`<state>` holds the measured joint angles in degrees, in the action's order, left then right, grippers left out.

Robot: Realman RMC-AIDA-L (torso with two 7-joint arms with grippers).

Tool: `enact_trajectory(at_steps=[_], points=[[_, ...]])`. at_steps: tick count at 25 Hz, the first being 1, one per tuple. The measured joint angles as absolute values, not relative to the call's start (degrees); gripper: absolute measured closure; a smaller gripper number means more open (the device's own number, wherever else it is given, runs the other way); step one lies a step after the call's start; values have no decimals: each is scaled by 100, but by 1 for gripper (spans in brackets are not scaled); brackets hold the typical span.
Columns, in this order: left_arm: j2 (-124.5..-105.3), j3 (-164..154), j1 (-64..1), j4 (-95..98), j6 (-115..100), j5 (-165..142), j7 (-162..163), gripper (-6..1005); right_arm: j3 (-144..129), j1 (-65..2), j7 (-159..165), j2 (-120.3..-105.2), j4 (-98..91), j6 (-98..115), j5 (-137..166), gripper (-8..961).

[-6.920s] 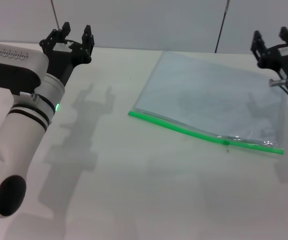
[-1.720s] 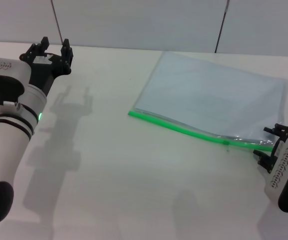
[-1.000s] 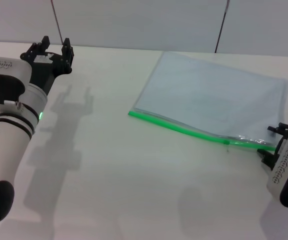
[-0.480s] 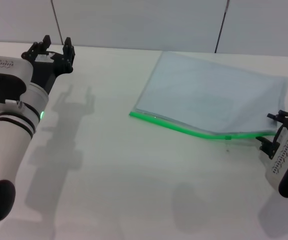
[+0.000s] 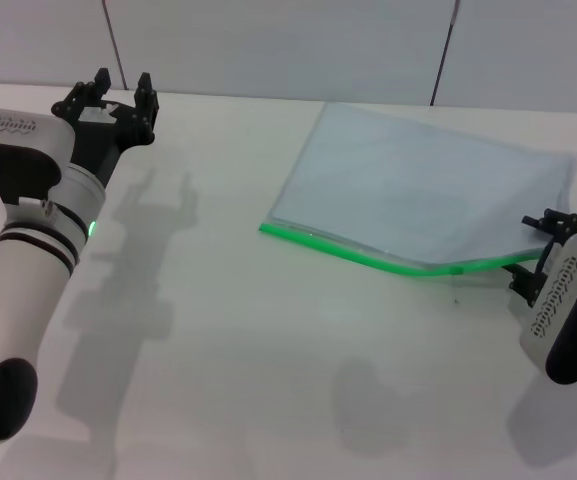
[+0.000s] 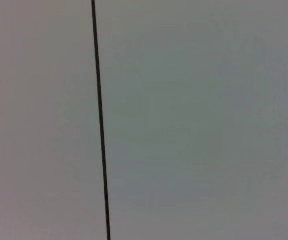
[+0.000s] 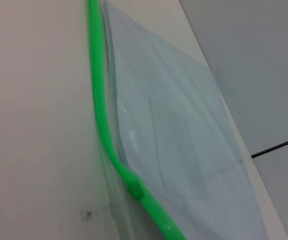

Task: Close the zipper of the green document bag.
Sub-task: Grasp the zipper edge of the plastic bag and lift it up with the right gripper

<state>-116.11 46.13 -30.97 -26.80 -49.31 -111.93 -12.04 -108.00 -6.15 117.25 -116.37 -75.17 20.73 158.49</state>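
The green document bag (image 5: 418,190) lies flat on the white table (image 5: 248,340), right of centre. Its zipper (image 5: 368,258) runs along the near long edge, and the small green slider (image 5: 457,270) sits toward the right end. My right gripper (image 5: 540,256) is closing on the bag's right end of that edge, which is raised off the table. In the right wrist view the zipper (image 7: 98,100) and slider (image 7: 135,189) show close up over the translucent bag (image 7: 173,130). My left gripper (image 5: 121,88) hangs open above the far left of the table, well away from the bag.
A grey wall with dark vertical seams (image 5: 444,50) stands behind the table. The left wrist view shows only that wall and one seam (image 6: 100,120). The left arm's shadow (image 5: 128,270) falls across the table's left half.
The right end of the green edge has risen off the table at the right gripper, which moved down to the bag. The left arm shifted a little to the left.
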Motion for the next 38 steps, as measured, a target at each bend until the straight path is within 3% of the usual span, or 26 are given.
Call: enact_trajectory(at_steps=[15,38], points=[[-11615,4570,-3121,-2681,-4931,-11209,-1204,503,-10845,-1069,12633,-11643,-7085,2089,16583,506],[-11619,4566,-3163,-2711,-4795,-11224,-1204,504,-10642,-1460,13575,-11636,-7127,2462,16589,751]])
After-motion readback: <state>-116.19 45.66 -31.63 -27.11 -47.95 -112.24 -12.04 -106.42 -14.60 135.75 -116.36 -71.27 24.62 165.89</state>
